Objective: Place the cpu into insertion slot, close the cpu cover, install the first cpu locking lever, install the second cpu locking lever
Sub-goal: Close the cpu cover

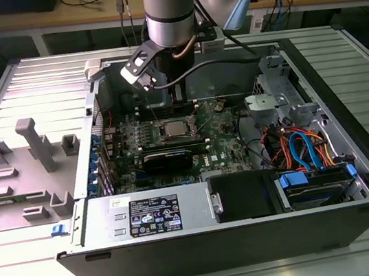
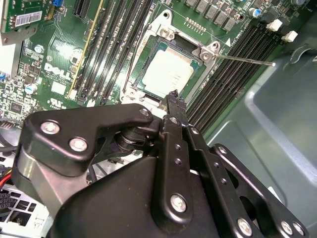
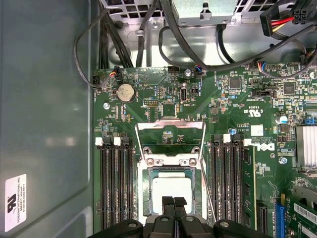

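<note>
The cpu (image 3: 171, 189) lies flat in the insertion slot (image 3: 145, 191), its silvery top (image 2: 169, 74) facing up. The cpu cover (image 3: 171, 124) is swung open beyond the socket, with green board showing through its window. Thin locking lever rods (image 3: 140, 148) stand free beside the socket, and one (image 2: 247, 59) sticks out over the memory slots. My gripper (image 3: 174, 202) hangs just above the cpu's near edge with its two black fingertips pressed together and nothing between them. In the exterior view the arm (image 1: 170, 15) reaches down over the socket (image 1: 174, 127).
Black memory slots (image 3: 115, 188) flank the socket on both sides. A coin battery (image 3: 126, 92) and cables (image 3: 148, 34) lie beyond the cover. The grey case wall (image 3: 44, 124) is close. A black graphics card (image 1: 167, 160), power supply (image 1: 151, 216) and drive cables (image 1: 304, 151) fill the case.
</note>
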You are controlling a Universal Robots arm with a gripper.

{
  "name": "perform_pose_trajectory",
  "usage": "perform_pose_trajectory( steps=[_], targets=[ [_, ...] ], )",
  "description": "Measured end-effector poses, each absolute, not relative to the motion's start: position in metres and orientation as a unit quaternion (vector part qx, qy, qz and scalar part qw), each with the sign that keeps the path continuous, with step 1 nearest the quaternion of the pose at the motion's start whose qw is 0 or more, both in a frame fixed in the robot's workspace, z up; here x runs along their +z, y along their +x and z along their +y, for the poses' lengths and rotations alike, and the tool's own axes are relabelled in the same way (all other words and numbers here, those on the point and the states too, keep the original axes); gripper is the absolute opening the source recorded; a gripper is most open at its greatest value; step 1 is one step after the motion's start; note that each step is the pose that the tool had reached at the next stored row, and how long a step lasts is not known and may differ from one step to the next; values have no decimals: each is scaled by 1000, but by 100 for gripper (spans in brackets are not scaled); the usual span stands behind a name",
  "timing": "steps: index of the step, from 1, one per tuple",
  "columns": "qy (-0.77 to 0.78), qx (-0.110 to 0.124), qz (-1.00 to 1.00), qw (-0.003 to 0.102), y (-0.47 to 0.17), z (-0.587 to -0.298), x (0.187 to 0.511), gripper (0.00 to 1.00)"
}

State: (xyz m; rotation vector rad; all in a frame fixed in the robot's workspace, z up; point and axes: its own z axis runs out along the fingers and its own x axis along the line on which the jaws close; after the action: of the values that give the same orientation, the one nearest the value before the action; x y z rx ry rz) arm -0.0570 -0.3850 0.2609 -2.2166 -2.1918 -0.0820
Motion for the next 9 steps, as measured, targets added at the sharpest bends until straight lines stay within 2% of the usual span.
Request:
perform_pose_trajectory(
  steps=[9],
  targets=[
    [-711, -26, -703, 12, -57, -385, 262, 11]
  ],
)
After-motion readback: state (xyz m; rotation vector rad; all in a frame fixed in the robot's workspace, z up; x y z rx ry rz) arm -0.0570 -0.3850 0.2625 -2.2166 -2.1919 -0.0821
